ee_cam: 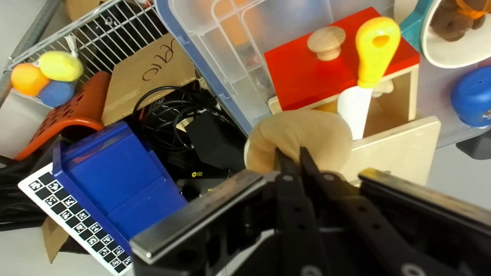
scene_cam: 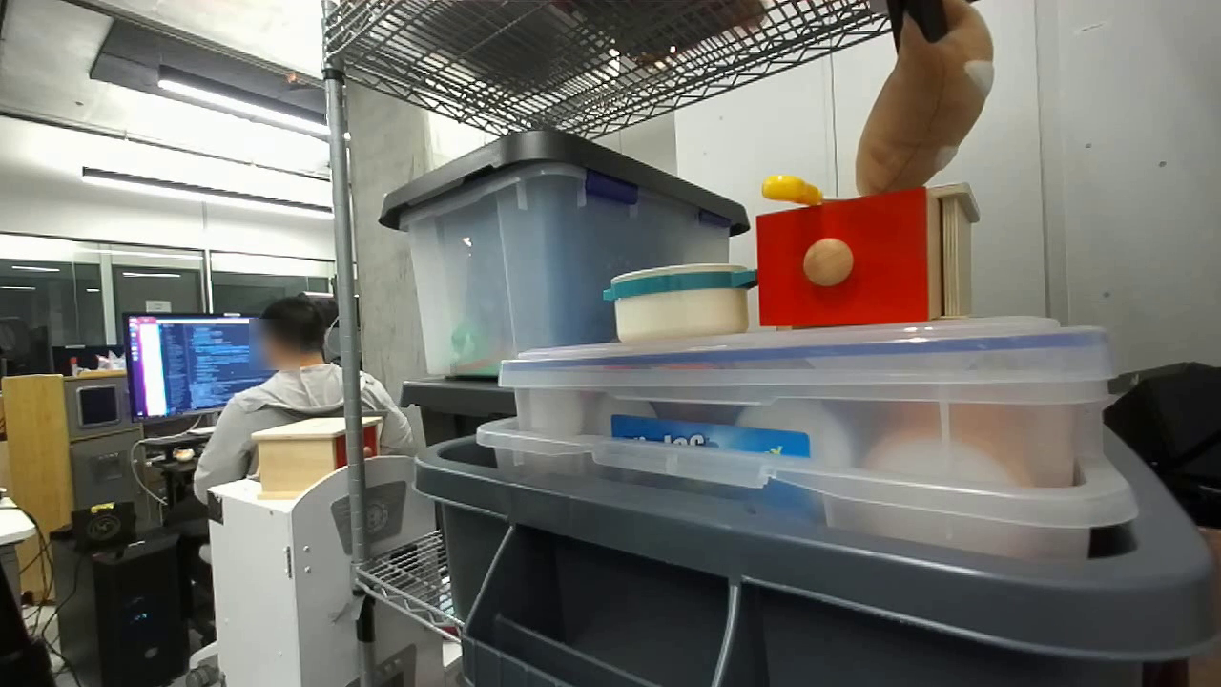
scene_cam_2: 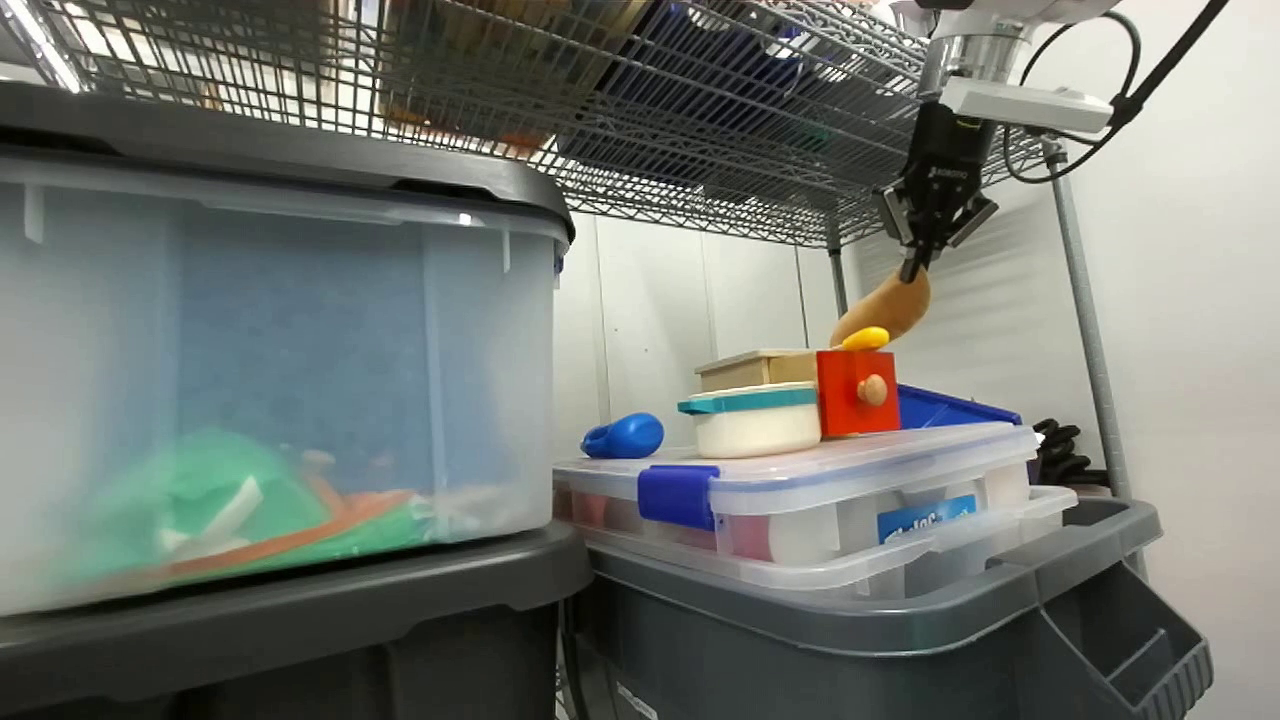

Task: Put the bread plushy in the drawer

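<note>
My gripper (ee_cam: 290, 155) is shut on the tan bread plushy (ee_cam: 307, 134), pinching a fold of it. The plushy (scene_cam: 925, 110) hangs tilted from the fingertips (scene_cam: 920, 19) in an exterior view, its lower end close above the drawer unit. The gripper (scene_cam_2: 913, 270) and plushy (scene_cam_2: 885, 308) also show in an exterior view. The drawer (ee_cam: 299, 82) has a red front with a round wooden knob and is pulled open; the plushy hides part of its opening. The red front also shows in both exterior views (scene_cam: 858, 253) (scene_cam_2: 838, 395). I cannot tell whether plushy and drawer touch.
A yellow-handled toy knife (ee_cam: 378, 46) with a white blade lies across the drawer's edge into it. A cream pot (scene_cam_2: 757, 425) with a teal rim stands beside the drawer. A blue toy (scene_cam_2: 625, 437) lies nearby. The wire shelf (scene_cam_2: 720, 170) hangs above.
</note>
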`<state>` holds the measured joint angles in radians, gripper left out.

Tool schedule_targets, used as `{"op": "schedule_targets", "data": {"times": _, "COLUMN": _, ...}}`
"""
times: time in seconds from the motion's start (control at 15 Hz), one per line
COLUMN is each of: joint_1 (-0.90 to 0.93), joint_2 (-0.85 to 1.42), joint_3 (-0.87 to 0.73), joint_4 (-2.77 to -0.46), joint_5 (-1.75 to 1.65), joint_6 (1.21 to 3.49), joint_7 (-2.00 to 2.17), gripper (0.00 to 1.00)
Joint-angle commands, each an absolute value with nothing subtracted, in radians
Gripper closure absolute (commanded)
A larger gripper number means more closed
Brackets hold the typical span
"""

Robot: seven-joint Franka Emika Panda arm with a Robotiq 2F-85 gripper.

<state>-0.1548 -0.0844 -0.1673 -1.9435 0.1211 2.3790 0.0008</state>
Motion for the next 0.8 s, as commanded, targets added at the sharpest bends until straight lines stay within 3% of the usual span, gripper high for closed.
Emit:
{"op": "schedule_targets", "data": {"times": 0.0, "joint_1": -0.158, "joint_2": -0.07, "joint_3": -0.169, "joint_4": -1.919, "joint_5": 0.105, "joint_6": 2.351, "joint_7": 0.008, "gripper": 0.99}}
{"op": "schedule_targets", "data": {"times": 0.73, "joint_1": -0.154, "joint_2": -0.002, "joint_3": -0.162, "joint_4": -1.884, "joint_5": 0.082, "joint_6": 2.349, "joint_7": 0.034, "gripper": 0.96}}
